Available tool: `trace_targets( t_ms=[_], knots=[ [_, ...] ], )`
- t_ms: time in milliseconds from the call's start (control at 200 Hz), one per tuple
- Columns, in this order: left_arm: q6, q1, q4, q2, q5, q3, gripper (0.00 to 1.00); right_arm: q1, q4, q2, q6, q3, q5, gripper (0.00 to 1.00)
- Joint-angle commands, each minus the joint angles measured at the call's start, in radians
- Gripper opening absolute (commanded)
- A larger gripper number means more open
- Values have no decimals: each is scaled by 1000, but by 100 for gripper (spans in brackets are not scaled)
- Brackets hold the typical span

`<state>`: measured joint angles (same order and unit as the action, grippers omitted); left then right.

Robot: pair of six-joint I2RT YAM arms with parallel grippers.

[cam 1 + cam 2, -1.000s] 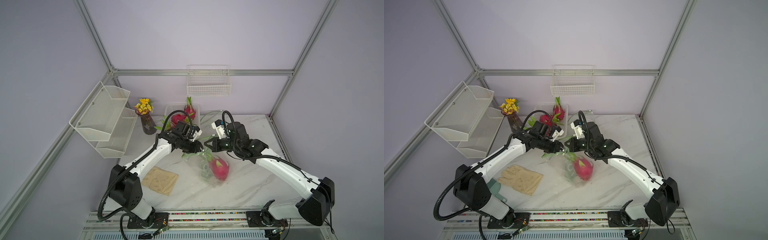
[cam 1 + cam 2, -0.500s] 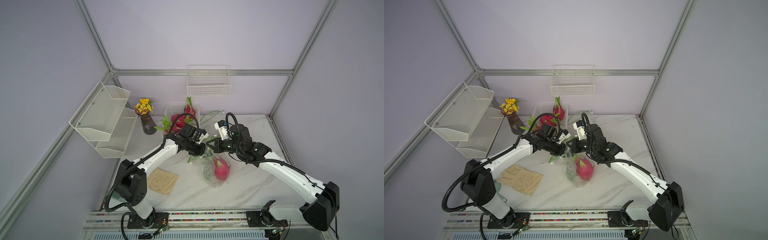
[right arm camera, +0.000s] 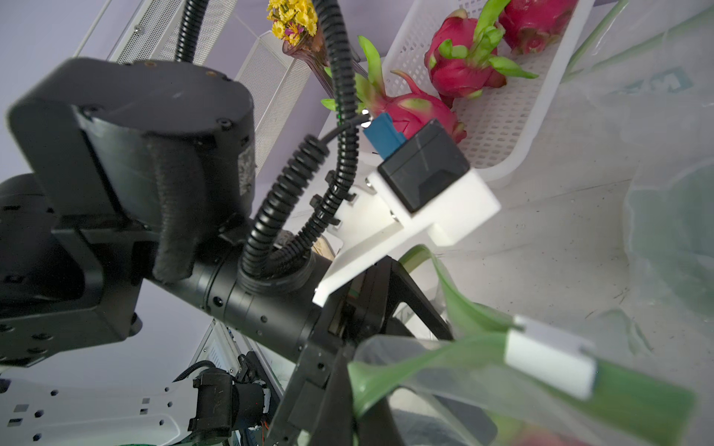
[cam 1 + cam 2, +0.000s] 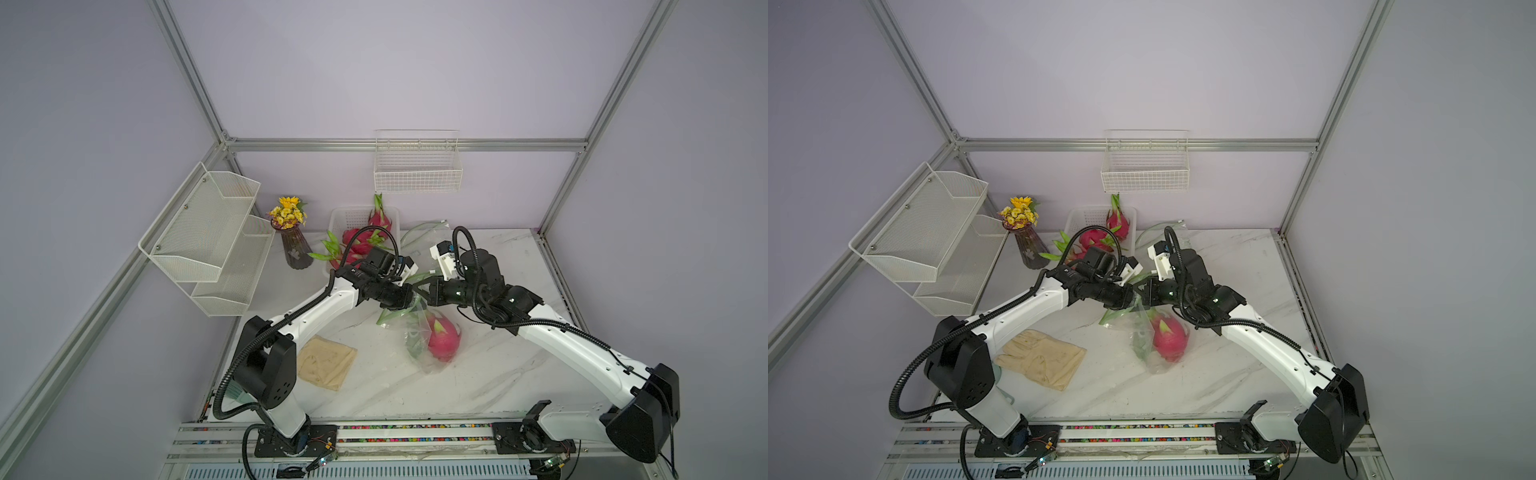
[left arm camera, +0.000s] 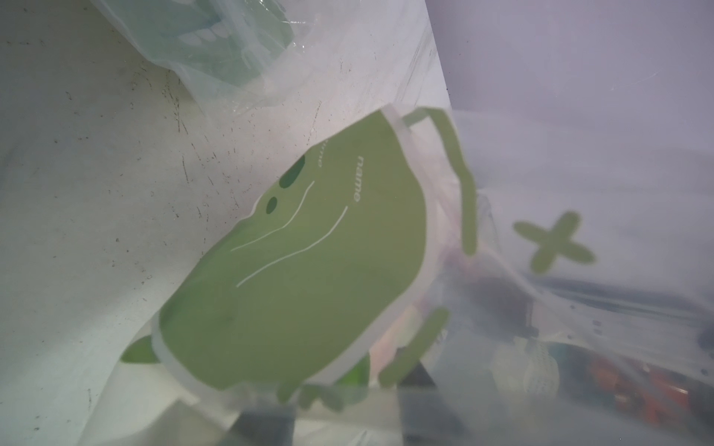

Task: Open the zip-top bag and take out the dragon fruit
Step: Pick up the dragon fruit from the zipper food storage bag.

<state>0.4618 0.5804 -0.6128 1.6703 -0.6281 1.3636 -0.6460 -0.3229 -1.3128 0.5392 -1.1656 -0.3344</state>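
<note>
A clear zip-top bag [image 4: 432,365] with green print hangs from its top, its bottom resting on the marble table. One pink dragon fruit [image 4: 444,338] [image 4: 1169,337] lies inside it. My right gripper [image 4: 420,289] [image 4: 1140,291] is shut on the bag's top edge. My left gripper [image 4: 409,301] [image 4: 1131,302] meets it from the other side. In the right wrist view the left gripper [image 3: 367,347] has its fingers apart, with the green rim [image 3: 425,363] and white slider [image 3: 548,359] beside them. The bag's green print [image 5: 293,270] fills the left wrist view.
A white basket [image 4: 345,216] at the back holds three more dragon fruits [image 4: 357,241]. Beside it lies another clear bag [image 4: 419,232]. A vase of yellow flowers [image 4: 296,249] stands back left, beside a mesh shelf [image 4: 208,237]. A tan glove [image 4: 326,361] lies front left.
My left gripper has moved right, up to the bag's mouth. The right gripper has hardly moved, and the bag hangs much as before.
</note>
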Motion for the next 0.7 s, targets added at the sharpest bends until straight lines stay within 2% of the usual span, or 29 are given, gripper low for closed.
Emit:
trace_targets(
  t_ms=[0, 275, 505, 695],
  knots=[
    [24, 9, 50, 9, 21, 34, 42, -4, 45, 29, 11, 8, -14, 0],
    [31, 19, 52, 38, 22, 49, 34, -4, 47, 37, 10, 17, -7, 0],
    [53, 28, 89, 60, 0, 57, 31, -4, 55, 33, 13, 23, -15, 0],
    [72, 28, 128, 58, -1, 51, 19, -4, 56, 37, 16, 31, -17, 0]
  ],
)
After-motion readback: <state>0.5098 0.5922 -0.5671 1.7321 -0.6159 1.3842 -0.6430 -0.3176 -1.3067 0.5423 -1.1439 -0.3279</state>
